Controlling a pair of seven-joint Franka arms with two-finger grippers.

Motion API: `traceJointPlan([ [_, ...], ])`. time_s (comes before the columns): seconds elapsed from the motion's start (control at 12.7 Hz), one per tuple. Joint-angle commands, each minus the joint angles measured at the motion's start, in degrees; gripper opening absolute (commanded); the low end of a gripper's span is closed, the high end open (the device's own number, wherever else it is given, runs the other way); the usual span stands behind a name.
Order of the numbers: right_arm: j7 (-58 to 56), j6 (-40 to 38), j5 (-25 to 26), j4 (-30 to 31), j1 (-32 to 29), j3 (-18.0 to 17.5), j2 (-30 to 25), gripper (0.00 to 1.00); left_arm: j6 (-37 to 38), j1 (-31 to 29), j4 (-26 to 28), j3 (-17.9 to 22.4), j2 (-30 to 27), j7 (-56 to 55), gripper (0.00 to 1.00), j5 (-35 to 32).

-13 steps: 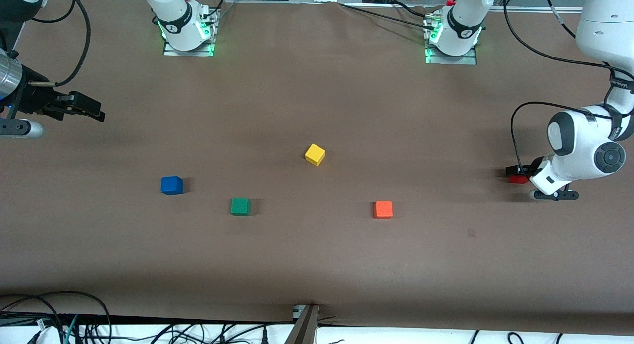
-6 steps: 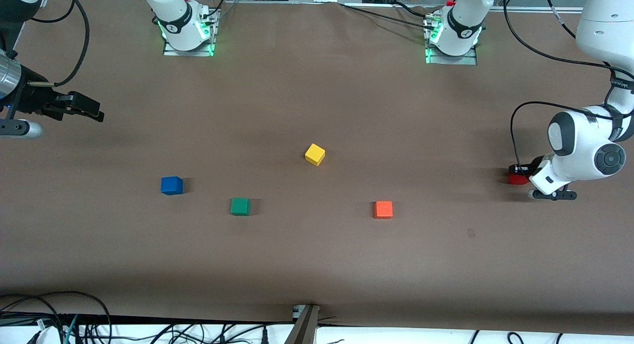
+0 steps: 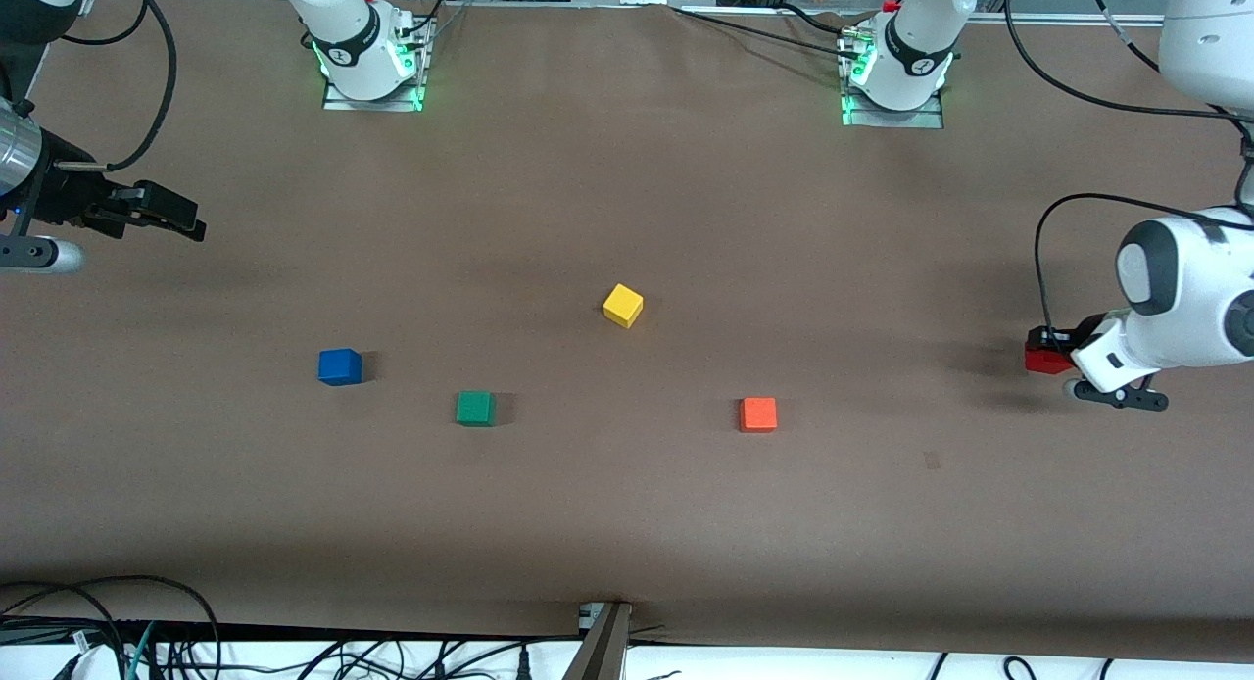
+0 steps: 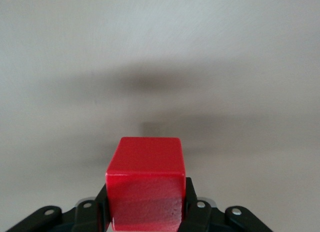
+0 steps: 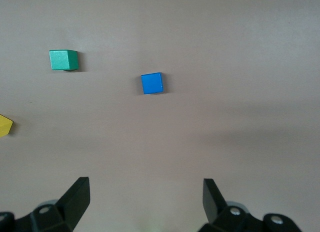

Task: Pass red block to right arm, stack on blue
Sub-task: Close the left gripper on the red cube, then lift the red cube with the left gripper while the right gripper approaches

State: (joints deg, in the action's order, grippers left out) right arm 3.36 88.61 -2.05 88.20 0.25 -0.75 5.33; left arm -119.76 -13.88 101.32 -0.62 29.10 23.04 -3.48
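Note:
My left gripper (image 3: pixel 1050 355) is shut on the red block (image 3: pixel 1044 359) and holds it above the table at the left arm's end. In the left wrist view the red block (image 4: pixel 145 187) sits between the black fingers (image 4: pixel 196 212). The blue cube (image 3: pixel 340 366) lies on the table toward the right arm's end, and it also shows in the right wrist view (image 5: pixel 152 83). My right gripper (image 3: pixel 191 224) is open and empty, up over the table's edge at the right arm's end, with its fingers (image 5: pixel 75 199) wide apart.
A green cube (image 3: pixel 475 408) lies beside the blue one, nearer the front camera. A yellow cube (image 3: pixel 623 305) sits mid-table. An orange cube (image 3: pixel 758 414) lies toward the left arm's end. Cables run along the table's near edge.
My left gripper has risen off the table with the red block and shifted toward the left arm's end. The right arm has barely moved.

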Motion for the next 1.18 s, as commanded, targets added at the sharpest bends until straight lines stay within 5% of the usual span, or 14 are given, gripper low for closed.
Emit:
traceJointPlan([
  [0.0,-1.33,0.42,-0.77,0.83,-0.34,0.05,-0.76,1.00,2.24,-0.10,-2.96,-1.65,-0.45,16.78,0.29,6.28],
  [0.47,-2.30,-0.02,-0.07,0.13,-0.43,0.13,0.29,1.00,2.60,-0.54,-3.41,-10.34,-0.10,36.62,0.32,21.20],
  [1.1,-5.37,-0.54,0.02,0.13,-0.08,0.05,5.55,1.00,7.69,-0.09,-3.41,-25.99,2.96,43.29,0.30,43.07],
])
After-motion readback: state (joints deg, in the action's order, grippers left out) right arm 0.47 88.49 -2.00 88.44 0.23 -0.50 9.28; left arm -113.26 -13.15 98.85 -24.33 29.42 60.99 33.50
